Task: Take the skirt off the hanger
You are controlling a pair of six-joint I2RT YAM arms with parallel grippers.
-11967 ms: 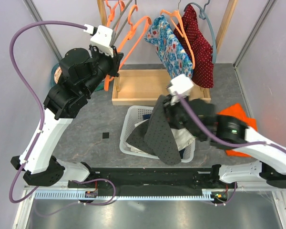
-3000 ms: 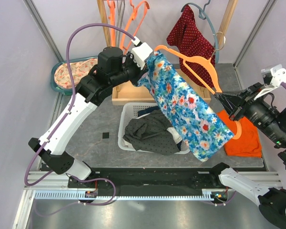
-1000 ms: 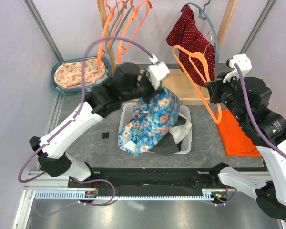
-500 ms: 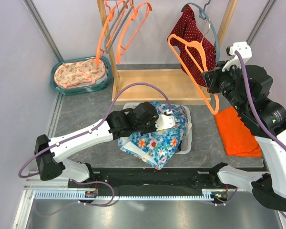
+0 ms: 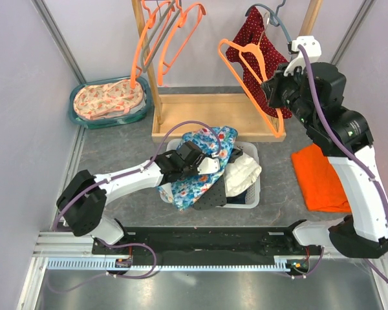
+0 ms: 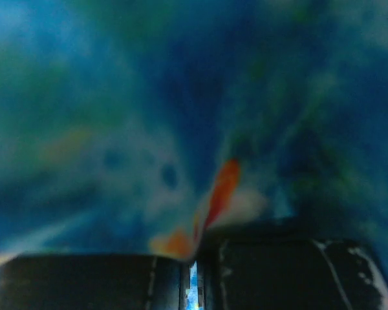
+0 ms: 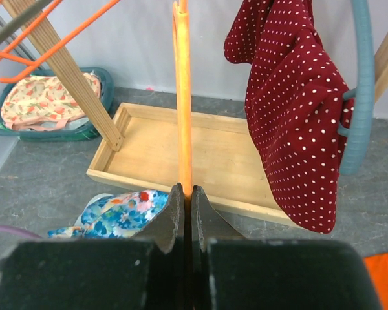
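The floral skirt [image 5: 205,141] lies heaped in the white basket [image 5: 247,201] near the middle of the grey tabletop [image 5: 116,148], its blue cloth spilling over the basket's left and near rim. It is clear of the orange hanger [image 7: 183,97], which is bare. The left arm reaches in low from the left. The left pincer [image 5: 210,164] is pressed into the heap with its fingers drawn almost together, and a fold of the skirt is nipped between them. In the left wrist view the blurred blue and orange print fills everything beyond the fingertips. Beside the skirt in the basket sit a white cloth [image 5: 243,174] on the right and a dark grey cloth [image 5: 210,197] at the near side. The right arm is raised at the far right, and the right pincer [image 7: 187,191] is clamped narrow on the thin bar of the orange hanger, which stands upright out of the fingers. Just right of that bar hangs a red dotted garment [image 7: 291,116] on a blue-grey hanger [image 7: 361,97]. Beyond the basket a wooden tray [image 5: 207,117] rests on the tabletop, with a wooden post [image 5: 149,61] rising at its left end. An orange cloth [image 5: 320,177] lies flat to the right of the basket, well apart from it, and a teal tub [image 5: 84,119] of pale patterned fabric sits at the far left.
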